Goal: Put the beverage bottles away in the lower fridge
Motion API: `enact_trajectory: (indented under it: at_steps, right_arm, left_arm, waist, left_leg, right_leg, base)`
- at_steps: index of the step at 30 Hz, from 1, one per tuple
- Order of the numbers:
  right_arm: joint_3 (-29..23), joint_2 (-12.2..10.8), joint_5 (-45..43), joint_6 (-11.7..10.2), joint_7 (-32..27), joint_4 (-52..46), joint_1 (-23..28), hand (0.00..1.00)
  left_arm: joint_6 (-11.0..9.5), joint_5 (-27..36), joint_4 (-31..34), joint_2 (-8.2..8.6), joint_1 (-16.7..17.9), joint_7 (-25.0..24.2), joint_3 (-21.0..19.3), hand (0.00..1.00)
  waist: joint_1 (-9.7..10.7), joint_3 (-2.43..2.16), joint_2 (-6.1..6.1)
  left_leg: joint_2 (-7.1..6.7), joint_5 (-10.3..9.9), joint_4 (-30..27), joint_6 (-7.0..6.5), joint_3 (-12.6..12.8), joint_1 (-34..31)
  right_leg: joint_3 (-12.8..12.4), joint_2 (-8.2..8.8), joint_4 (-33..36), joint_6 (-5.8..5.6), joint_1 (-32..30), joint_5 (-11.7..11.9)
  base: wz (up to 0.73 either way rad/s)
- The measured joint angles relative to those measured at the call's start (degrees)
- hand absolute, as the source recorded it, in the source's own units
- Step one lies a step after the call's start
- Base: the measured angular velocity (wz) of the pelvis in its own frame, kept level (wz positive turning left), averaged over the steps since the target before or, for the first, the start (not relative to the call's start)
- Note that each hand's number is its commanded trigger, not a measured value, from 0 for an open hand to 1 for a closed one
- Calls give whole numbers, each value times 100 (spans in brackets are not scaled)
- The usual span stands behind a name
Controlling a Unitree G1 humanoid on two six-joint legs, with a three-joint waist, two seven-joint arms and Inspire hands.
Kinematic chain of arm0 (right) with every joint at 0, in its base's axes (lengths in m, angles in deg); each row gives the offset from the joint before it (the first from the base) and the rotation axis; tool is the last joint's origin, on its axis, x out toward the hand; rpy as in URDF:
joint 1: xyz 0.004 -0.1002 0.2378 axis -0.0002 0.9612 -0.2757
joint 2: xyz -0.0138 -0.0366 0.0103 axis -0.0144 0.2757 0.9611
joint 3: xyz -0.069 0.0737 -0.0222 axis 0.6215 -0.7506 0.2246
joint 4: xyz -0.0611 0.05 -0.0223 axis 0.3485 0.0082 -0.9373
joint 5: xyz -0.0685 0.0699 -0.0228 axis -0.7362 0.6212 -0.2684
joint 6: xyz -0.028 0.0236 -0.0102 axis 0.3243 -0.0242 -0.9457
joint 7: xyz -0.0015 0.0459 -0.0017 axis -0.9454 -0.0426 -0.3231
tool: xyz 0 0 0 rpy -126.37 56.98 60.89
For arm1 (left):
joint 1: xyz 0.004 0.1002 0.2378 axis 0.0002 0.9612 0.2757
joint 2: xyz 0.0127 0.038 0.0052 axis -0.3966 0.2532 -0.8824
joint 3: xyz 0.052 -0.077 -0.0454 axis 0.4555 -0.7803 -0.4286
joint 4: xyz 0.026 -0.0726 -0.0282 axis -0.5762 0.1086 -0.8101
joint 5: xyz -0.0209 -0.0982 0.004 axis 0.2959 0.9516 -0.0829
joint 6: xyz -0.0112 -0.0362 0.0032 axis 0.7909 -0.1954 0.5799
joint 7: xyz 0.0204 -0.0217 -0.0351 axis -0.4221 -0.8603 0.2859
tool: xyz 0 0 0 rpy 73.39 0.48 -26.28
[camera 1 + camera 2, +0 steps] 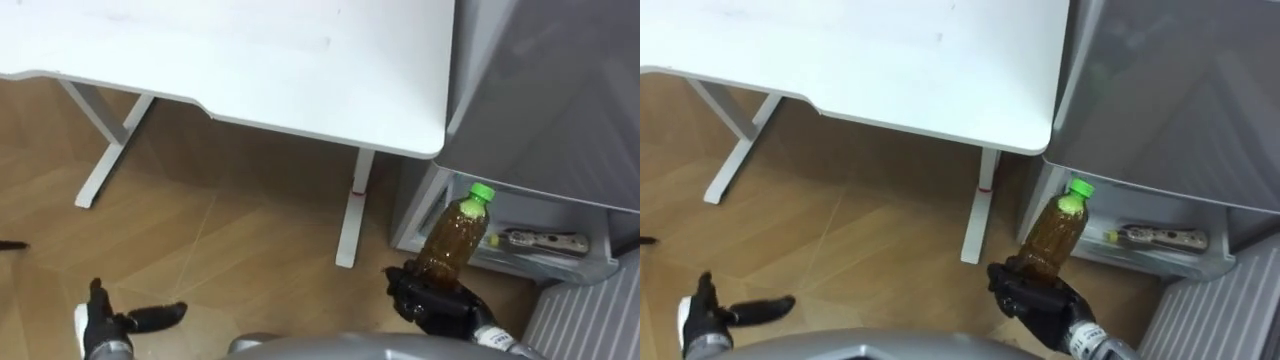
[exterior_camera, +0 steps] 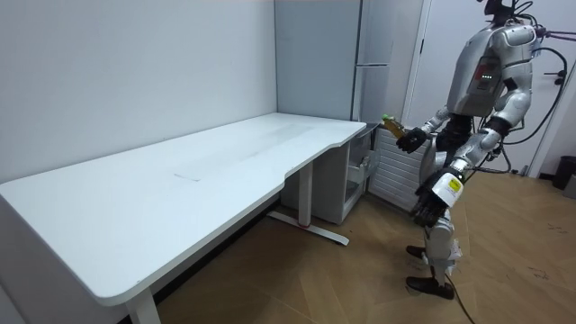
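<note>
bottle (image 1: pixel 458 232): clear plastic, amber drink up to the neck, green cap on. judged fairly full, so moderate weight, most of it sitting low. wall probably stiff enough while capped but would give under a hard squeeze. smooth skin, likely a little slippery. not fragile. best hold is round the lower body where the weight is, cap left free.

right hand (image 1: pixel 435 305): closed round the bottle's base, fingers wrapped about the lowest part, the rest standing clear above. bottle leans out of the hand toward 1 o'clock, cap uppermost. carried in the air, touching nothing else.

left hand (image 1: pixel 105 325): at 9 o'clock of the right, well apart, low over the floor (image 1: pixel 230 240), fingers relaxed and spread, holding nothing.

fridge (image 1: pixel 560 90): grey, at 1 o'clock of the bottle, just beside the corner of the white surface (image 1: pixel 250 60). lower compartment (image 1: pixel 575 265) looks open (a bottle lies on its side on its shelf). it sits at 3 o'clock of the bottle, near but apart.

room view: robot stands upright at the surface's end by the fridge, bottle held out before it.

judgement: with so low a grip the tall top can swing, so it wants a steady wrist going in under the compartment's upper edge.
</note>
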State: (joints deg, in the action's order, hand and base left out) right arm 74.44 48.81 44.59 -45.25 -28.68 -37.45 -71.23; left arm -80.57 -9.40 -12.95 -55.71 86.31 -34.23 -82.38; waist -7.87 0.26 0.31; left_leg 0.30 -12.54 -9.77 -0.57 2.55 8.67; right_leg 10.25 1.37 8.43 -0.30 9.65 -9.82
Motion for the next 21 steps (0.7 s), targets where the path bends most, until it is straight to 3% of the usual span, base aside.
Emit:
enact_trajectory:
  at_steps: [4,8,15,21]
  right_arm:
    - [-9,-21,304,0,-322,572,-247,100]
    - [-16,-27,662,0,-593,1022,-446,100]
    - [-165,-68,1458,0,-973,1277,-632,100]
    - [-277,-101,2273,-9,-1419,1121,-688,100]
  left_arm:
    - [66,0,-539,40,2,-5,106,0]
    - [288,9,-940,67,1,-140,96,0]
    - [638,8,-1146,133,-40,-431,84,0]
    - [680,3,-1140,181,-174,-531,74,0]
  waist:
    - [58,5,-1]
    - [76,6,-16]
    - [137,19,-74]
    - [149,4,-121]
  left_leg:
    - [-7,-16,7,-12,-6,-2]
    - [-7,-22,19,-11,-7,-3]
    - [-7,-35,44,-15,5,-8]
    - [-5,-36,40,-14,9,-14]
  right_leg:
    - [9,0,-81,-7,15,-4]
    - [10,-6,-98,-16,26,-10]
    - [-10,-13,-122,-22,23,-13]
    - [-9,-14,-128,-21,25,-13]
  base:
    - [2]
    - [0]
    - [0]
    - [0]
